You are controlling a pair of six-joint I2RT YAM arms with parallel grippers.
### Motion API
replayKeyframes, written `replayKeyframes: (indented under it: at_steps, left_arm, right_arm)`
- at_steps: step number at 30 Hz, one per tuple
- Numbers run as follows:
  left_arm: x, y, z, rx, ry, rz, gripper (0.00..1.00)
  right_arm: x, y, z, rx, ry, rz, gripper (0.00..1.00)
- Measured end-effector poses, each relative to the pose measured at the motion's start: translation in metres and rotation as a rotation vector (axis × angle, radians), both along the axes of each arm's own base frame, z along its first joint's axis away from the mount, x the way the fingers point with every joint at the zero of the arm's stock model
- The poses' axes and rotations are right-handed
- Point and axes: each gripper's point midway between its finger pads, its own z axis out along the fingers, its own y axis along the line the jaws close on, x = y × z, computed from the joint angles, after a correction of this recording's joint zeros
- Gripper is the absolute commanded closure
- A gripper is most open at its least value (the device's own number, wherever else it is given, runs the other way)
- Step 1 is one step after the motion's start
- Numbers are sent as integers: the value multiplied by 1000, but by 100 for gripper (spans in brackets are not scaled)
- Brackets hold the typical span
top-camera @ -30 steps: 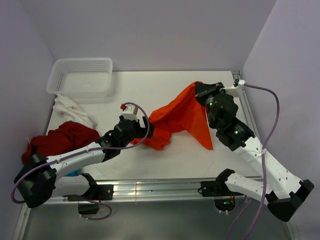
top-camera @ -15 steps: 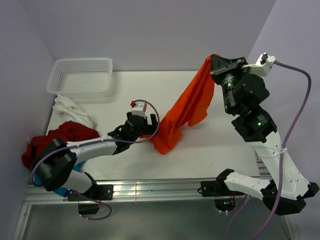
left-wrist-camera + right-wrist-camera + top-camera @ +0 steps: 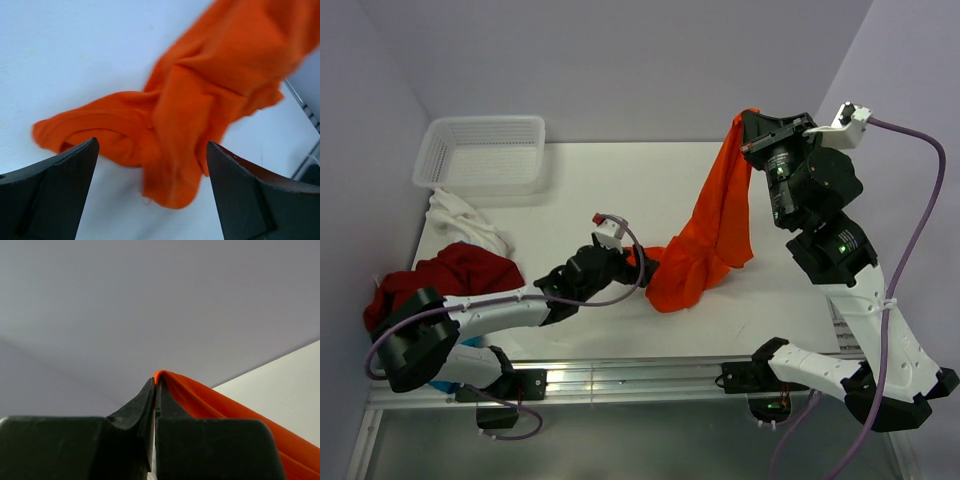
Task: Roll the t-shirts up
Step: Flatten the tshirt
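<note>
My right gripper (image 3: 747, 120) is raised at the back right and shut on the top edge of the bright orange t-shirt (image 3: 715, 230). In the right wrist view the cloth (image 3: 225, 405) is pinched between the closed tips (image 3: 156, 381). The shirt hangs down in a long drape, and its lower end lies bunched on the table. My left gripper (image 3: 638, 262) is low over the table, just left of that bunched end. It stands open (image 3: 152, 145), with the orange cloth (image 3: 200, 100) ahead of its dark fingers (image 3: 60, 185) and not touching them. A dark red t-shirt (image 3: 440, 275) and a white one (image 3: 465, 220) lie crumpled at the left edge.
A white mesh basket (image 3: 480, 185) stands at the back left corner. A metal rail (image 3: 620, 378) runs along the near table edge by the arm bases. Purple walls close in the table at the back and on both sides.
My right gripper has lifted the orange shirt higher at the back right. The left gripper has reached rightward towards the shirt's lower end, which has swung right.
</note>
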Motion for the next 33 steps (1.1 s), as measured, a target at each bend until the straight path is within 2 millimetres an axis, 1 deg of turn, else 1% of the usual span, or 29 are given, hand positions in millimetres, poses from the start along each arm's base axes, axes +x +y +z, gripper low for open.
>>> replayKeyframes:
  at_steps: [3, 6, 8, 10, 13, 16, 18, 22, 28, 33]
  left_arm:
    - [-28, -23, 5, -1, -25, -87, 8]
    - [-57, -51, 6, 20, -45, -170, 9]
    - [-71, -72, 8, 29, -56, -208, 10]
    - [-77, -90, 9, 41, -65, -228, 11]
    - [-78, -108, 8, 57, -68, -228, 11]
    - [-75, -118, 4, 76, -64, -219, 11]
    - [-70, -126, 4, 89, -64, -205, 14]
    - [-62, -145, 8, 98, -68, -186, 14]
    - [-59, -162, 10, 110, -66, -187, 15]
    - [-50, -179, 8, 138, -60, -159, 19]
  right_arm:
    - [4, 2, -3, -7, 10, 0, 100]
    - [8, 5, -9, -18, 26, 0, 100]
    - [9, 6, -12, -25, 36, -1, 100]
    - [9, 6, -14, -29, 42, -1, 100]
    - [8, 5, -14, -34, 45, 0, 100]
    - [8, 5, -15, -37, 50, 2, 100]
    - [6, 5, -14, -37, 49, 3, 100]
    - [3, 3, -12, -33, 43, 5, 100]
    - [1, 2, -10, -33, 42, 6, 100]
    - [0, 1, -9, -31, 39, 5, 100]
